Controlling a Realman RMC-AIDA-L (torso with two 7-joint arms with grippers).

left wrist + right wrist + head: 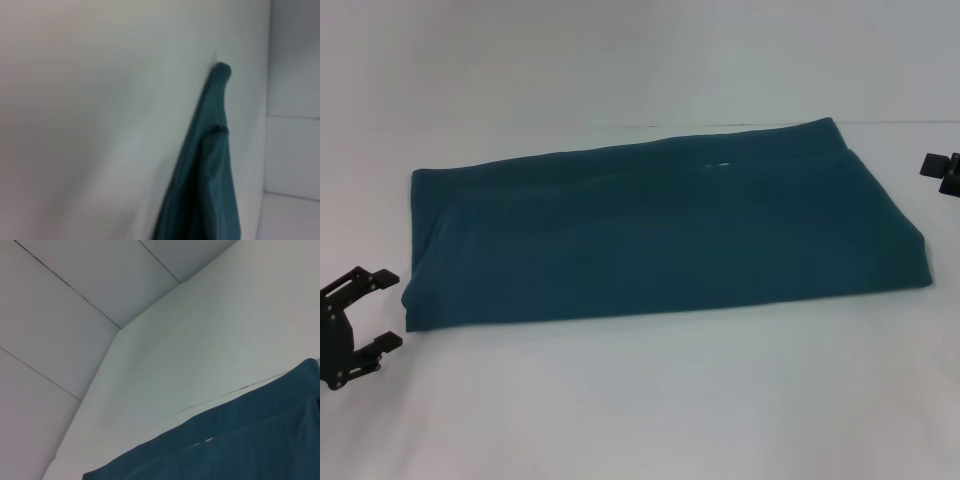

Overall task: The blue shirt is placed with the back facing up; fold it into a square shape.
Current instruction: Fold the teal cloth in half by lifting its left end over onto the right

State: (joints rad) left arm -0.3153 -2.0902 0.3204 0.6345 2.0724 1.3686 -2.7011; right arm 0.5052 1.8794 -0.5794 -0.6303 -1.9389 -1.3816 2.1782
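The blue shirt (660,235) is lying folded into a wide rectangle on the white table (640,400). The left gripper (382,311) is resting jaws wide beside its left edge; the right gripper (942,170), jaw state indiscernible, is hovering off its right edge.

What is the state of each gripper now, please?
Left gripper: open, holding nothing, beside the left end of the blue shirt.
Right gripper: at the right edge, off the shirt; state cannot be told.
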